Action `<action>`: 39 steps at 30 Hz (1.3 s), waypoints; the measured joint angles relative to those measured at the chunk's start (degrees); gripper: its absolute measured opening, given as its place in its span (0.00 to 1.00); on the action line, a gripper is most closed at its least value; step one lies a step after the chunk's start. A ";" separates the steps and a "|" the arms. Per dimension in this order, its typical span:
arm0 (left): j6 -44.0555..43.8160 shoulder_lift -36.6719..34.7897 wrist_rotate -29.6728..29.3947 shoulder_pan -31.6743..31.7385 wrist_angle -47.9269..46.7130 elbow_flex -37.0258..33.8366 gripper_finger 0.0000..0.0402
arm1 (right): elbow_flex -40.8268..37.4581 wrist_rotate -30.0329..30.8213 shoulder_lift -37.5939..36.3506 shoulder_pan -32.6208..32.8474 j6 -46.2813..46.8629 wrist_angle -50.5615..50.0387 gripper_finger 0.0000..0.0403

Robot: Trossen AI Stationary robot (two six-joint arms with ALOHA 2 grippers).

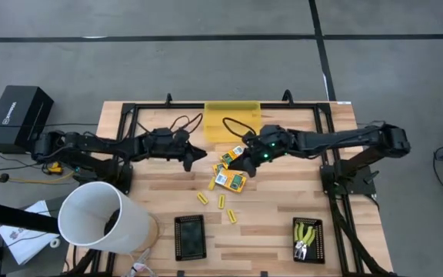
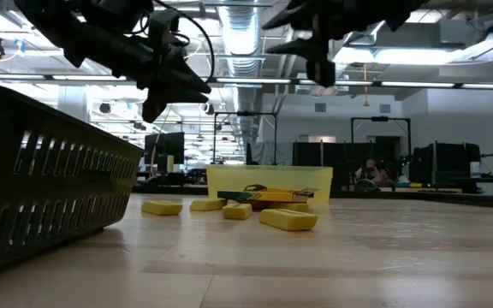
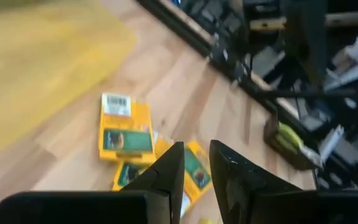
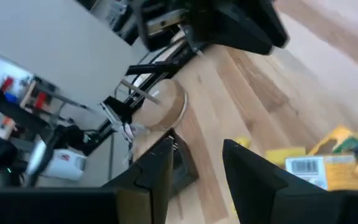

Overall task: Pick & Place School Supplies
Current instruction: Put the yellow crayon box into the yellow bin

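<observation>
Both grippers hang empty over the box pile.
Left gripper (image 1: 198, 155) slightly parted at nine o'clock of boxes (image 1: 231, 171); right gripper (image 1: 246, 164) parted, above them; loose yellow sticks toward six.

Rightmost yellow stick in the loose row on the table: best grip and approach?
Judging from the overhead view, come straight down on the yellow stick and pinch its long sides at mid-length. It lies flat, apart from its neighbours, so fingers have room either side. The right hand hovers nearest, over the printed boxes.

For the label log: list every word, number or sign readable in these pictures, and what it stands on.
None can be read.
Black box beside the table: white logo, too small.
Printed boxes: barcode label and green print, blurred.
Yellow bin: no marking visible.
</observation>
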 joint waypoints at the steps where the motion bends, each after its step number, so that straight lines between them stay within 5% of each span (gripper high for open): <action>1: 0.24 0.00 0.46 0.06 -0.22 0.00 0.18 | -0.02 -0.29 0.16 -0.11 1.35 -0.94 0.32; 7: 1.47 0.00 0.57 1.79 -1.49 -0.01 0.18 | -0.59 1.47 0.43 0.47 2.90 -16.40 0.36; 12: 1.44 0.00 0.51 3.59 -1.91 -0.02 0.18 | -4.89 1.07 0.14 0.60 5.72 -17.65 0.42; 30: -5.03 0.00 0.49 5.55 -5.55 -0.04 0.18 | -24.89 -0.19 -0.02 -0.61 23.88 12.18 0.47; 39: -4.35 0.00 0.45 5.57 -5.95 -0.06 0.18 | -25.69 4.05 0.36 -0.58 29.17 12.98 0.46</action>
